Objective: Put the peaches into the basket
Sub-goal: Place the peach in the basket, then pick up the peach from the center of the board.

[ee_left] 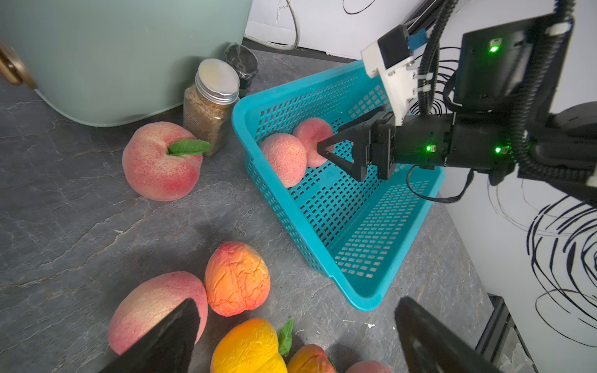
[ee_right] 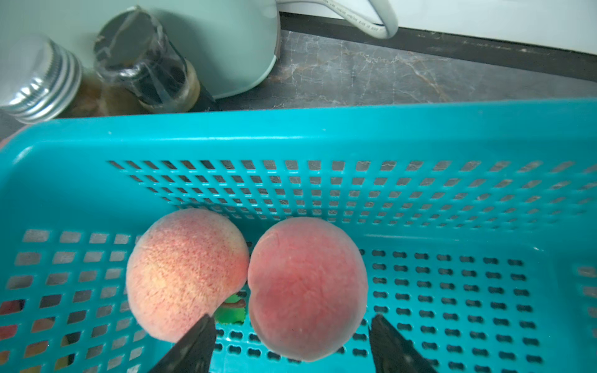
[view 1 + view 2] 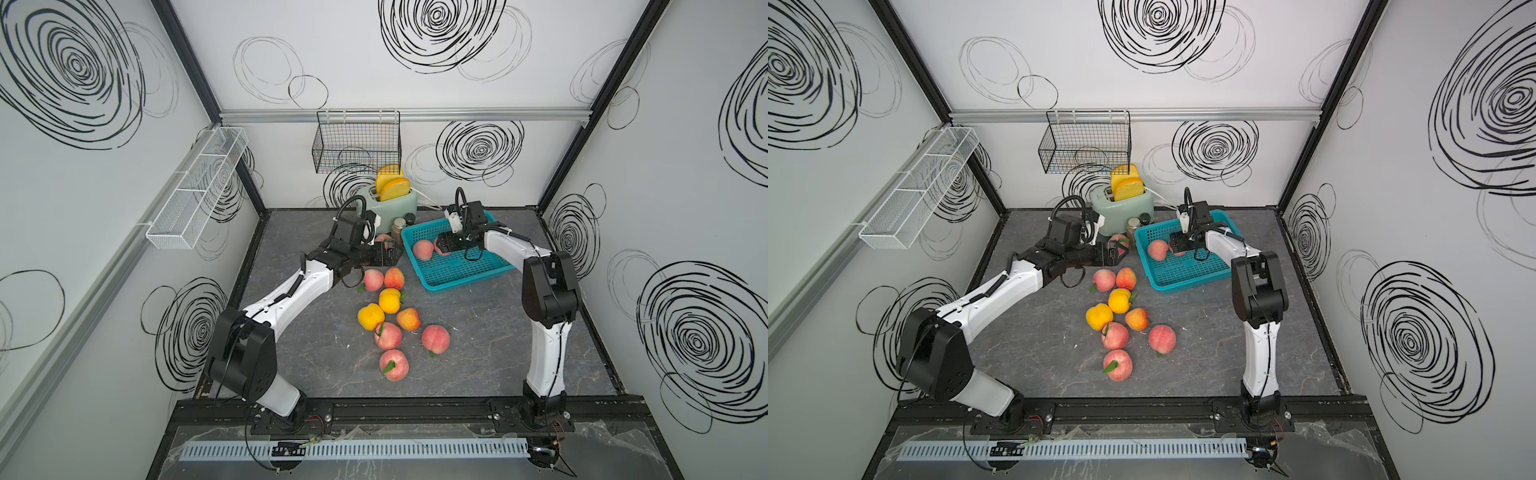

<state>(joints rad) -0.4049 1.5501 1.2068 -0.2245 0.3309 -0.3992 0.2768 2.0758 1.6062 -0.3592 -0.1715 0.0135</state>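
Basket: you find the teal basket (image 3: 457, 268) just right of centre in both top views, flat on the table and in front of the toaster (image 3: 392, 203).
Peaches inside: two pink ones lie on its floor, touching each other. The paler peach (image 2: 184, 274) and the redder peach (image 2: 307, 287) sit near the wall that faces the spice jar (image 1: 210, 106).
Right gripper: your right gripper (image 2: 290, 319) reaches into the basket with a finger on either side of the redder peach. A sliver of basket floor shows beside one finger, so I read the fingers as parted, not clamping.
Left gripper: your left gripper (image 1: 297, 305) hovers left of the basket with its fingers spread wide and nothing between them.
Loose peaches: eight loose peaches (image 3: 388, 336) cluster at the centre of the top views. A ninth, the leafed peach (image 1: 161, 161), sits just beside the spice jar.
Feel: they look light and soft. The orange peach (image 1: 237, 277) has creased skin, so expect it to give under the pads. Being round, they will likely roll if nudged.
Hold: take each one across its widest middle, clear of the leaf, and come down with the fingers wider than the fruit.
Watch: the jar and toaster hem in the leafed peach, so approach it from its open side.
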